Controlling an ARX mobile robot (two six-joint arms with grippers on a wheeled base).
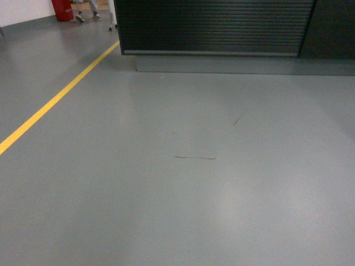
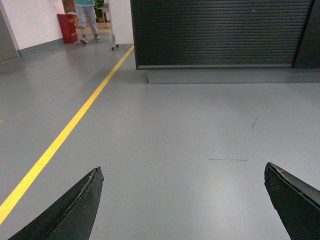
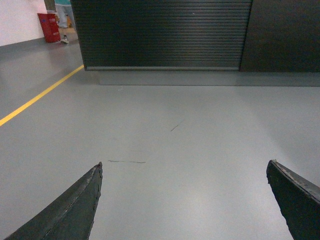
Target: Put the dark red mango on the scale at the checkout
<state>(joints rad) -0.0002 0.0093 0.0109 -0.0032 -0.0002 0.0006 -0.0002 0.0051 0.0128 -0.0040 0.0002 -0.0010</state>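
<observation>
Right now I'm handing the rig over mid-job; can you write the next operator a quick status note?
Left hand: open, empty, held above bare floor.
Right hand: open, empty, likewise.
The checkout stands ahead across the grey floor; only its slatted black front shows, its top is out of frame.
The dark red mango and the scale are in no view.
Done: nothing visible; no fruit held.
Left: find and grasp the mango, reach the counter, set it on the scale.
Note: a person walks far left, beyond the yellow line.
</observation>
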